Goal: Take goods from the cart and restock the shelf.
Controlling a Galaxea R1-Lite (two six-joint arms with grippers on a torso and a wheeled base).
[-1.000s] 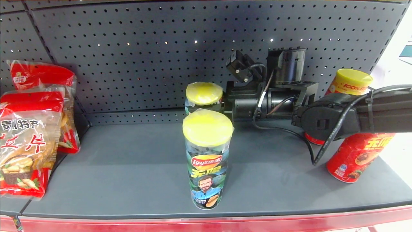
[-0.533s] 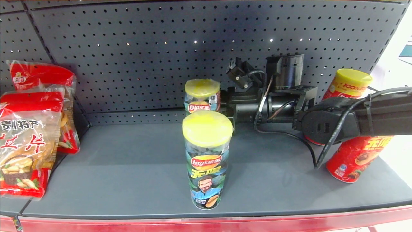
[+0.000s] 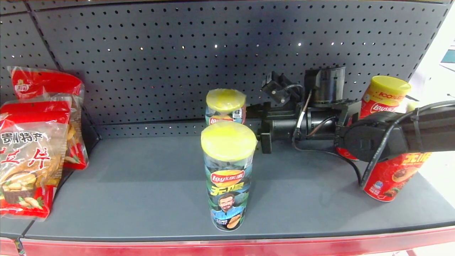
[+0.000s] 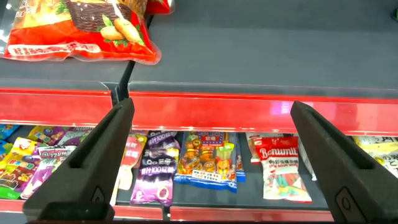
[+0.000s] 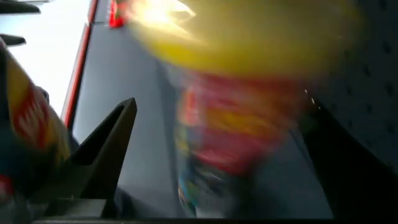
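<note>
Nearest, below the red front lip of the shelf (image 3: pixel 227 245), the left gripper (image 4: pixel 211 106) hangs with its fingers spread wide and nothing between them, facing the packets on the lower tier.

On the shelf, the front chips can (image 3: pixel 228 174) stands upright near the lip. Directly at its 12 o'clock, close to the pegboard (image 3: pixel 160 64), stands the rear chips can (image 3: pixel 225 106), the item being restocked.

Half a second ago the right gripper (image 3: pixel 263 124) was clamped on that rear can. Now it has let go and drawn back towards 3 o'clock, but its fingers (image 3: pixel 265 144) still reach to either side of the can. Its jaws are parted wide and hold nothing. The can stays upright where it was set, so this placement looks finished, and the arm is probably free to go back to the cart.

Two red cans (image 3: pixel 394 174) stand at 3 o'clock, partly behind the right arm, and snack bags (image 3: pixel 32 142) lie at 9 o'clock.
</note>
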